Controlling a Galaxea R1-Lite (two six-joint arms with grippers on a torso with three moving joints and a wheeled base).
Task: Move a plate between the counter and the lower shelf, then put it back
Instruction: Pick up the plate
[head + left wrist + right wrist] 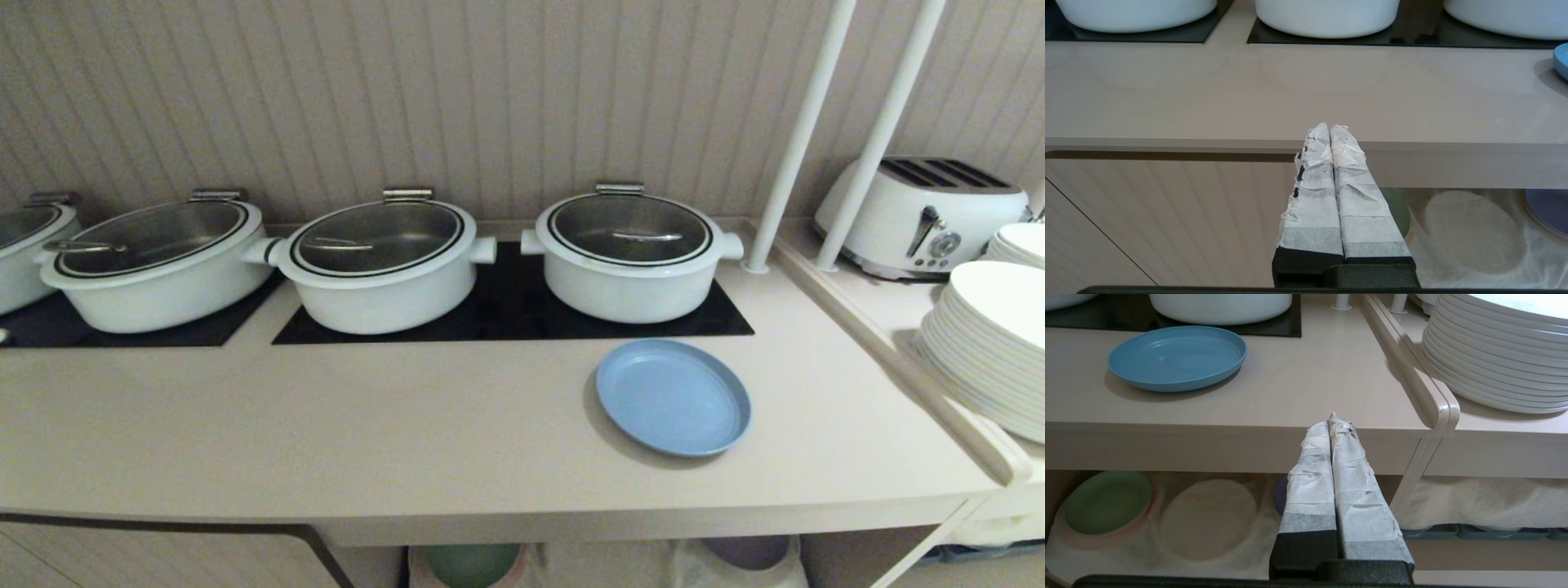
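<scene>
Plate [673, 396] sits flat on the counter [408, 441], just in front of the rightmost white pot [630, 257] and the black glass panel, toward the right end of the worktop. Nothing on it, nothing touching it.

Right gripper [1336, 421]: fingers pressed together, holding nothing, hanging in front of the counter's front edge, approx. level with it. Left gripper [1329, 128]: same, closed & empty, parked by the front edge further left. Neither arm shows in the head view.

Key relation: from the right gripper the plate lies up on the worktop, forward and off toward the robot's left, well apart from the fingertips. In the left wrist view only a sliver of the plate [1562, 60] shows at the far side, so the right arm is clearly nearer and looks like the one to use. Plate is round, so no long axis to line up with; the near rim facing the counter edge is the obvious place to pinch.

Lower shelf [1208, 516] is directly under the counter, white cloth over it, w/ a green plate [1108, 502] at one end, a bare round spot in the middle and a purple plate [1549, 208] partly hidden behind the right fingers. That free middle spot seems the likely drop point.

Judgement: no step begun yet; fingers need to open before any grab, then rise over the edge.
</scene>
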